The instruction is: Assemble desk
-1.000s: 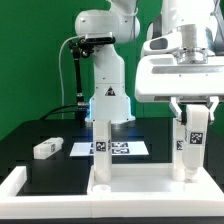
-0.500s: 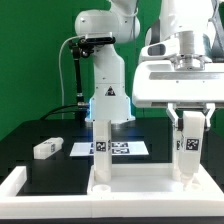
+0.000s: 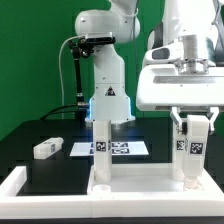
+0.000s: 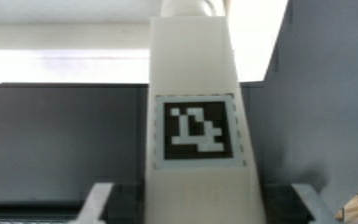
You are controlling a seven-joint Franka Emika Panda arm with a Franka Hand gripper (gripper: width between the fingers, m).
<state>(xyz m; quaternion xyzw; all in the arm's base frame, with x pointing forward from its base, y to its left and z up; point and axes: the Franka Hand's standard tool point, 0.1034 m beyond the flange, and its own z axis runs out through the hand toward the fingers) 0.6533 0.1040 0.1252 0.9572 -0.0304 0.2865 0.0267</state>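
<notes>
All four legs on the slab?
No: two standing legs and the held leg are on the slab; a loose leg lies on the table.

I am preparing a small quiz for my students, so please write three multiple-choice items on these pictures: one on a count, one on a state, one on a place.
1. How many legs stand upright on the desk top? A. one B. three C. four
2. The gripper is: A. open, touching nothing B. closed on an upright leg C. closed on nothing
3. Where does the lying leg rest? A. on the desk top B. in the gripper C. on the black table
Answers: 1 B, two free legs plus the gripped one; 2 B, its fingers clasp that leg on both sides; 3 C, it lies left of the marker board in the exterior view.
</notes>
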